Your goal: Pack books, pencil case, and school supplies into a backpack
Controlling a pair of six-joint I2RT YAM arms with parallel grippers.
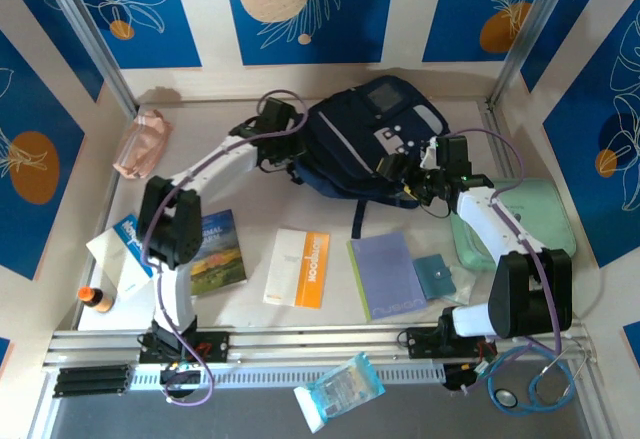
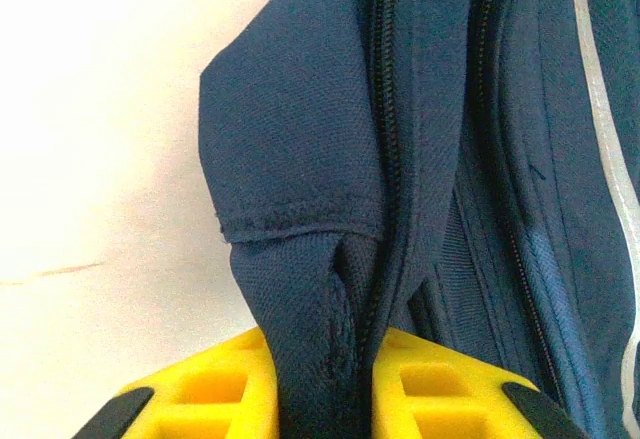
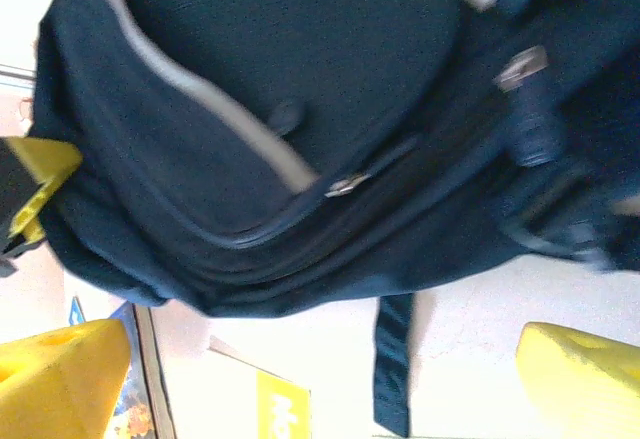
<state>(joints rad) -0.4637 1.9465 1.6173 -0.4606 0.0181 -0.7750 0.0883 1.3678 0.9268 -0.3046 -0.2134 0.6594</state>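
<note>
Navy backpack (image 2: 300,209) fold pinched in left jaws, right jaws gaping

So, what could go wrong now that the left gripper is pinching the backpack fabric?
1. The left gripper pinches only a thin fold of the backpack beside a zipper; a pull may let the fold slip out.
2. The right gripper stands open near a loose strap and could catch that instead of the small zipper pull.

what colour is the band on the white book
Orange; the band on the white book shows best in the top external view.
</note>
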